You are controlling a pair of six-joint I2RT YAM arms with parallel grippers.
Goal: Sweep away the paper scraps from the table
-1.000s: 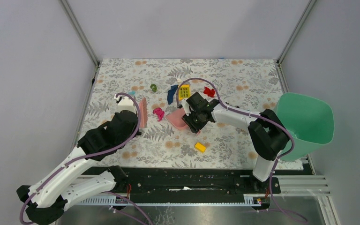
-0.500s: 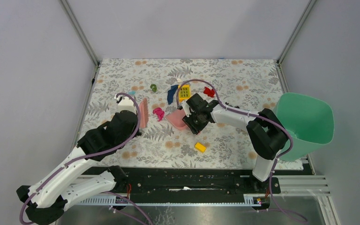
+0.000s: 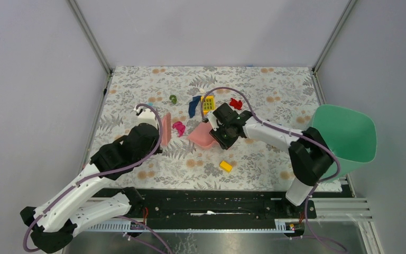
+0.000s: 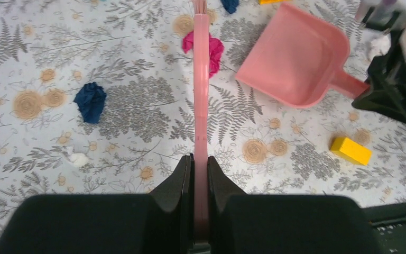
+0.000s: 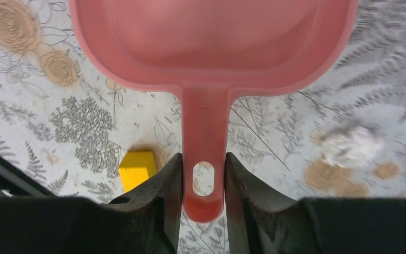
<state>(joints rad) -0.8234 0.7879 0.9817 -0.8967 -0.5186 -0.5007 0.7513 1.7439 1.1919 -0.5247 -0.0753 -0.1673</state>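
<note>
Two grips, well inside the table (image 3: 275, 84): left claw (image 4: 201, 160) on brush (image 4: 201, 79), right claw (image 5: 203, 159) on dustpan (image 5: 211, 42).

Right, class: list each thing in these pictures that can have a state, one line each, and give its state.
left hand: shut on the brush
right hand: shut on the dustpan handle
dustpan: empty
magenta scrap: loose on the table, outside the dustpan
dark blue scrap: loose on the table
white scrap: loose on the table
</note>
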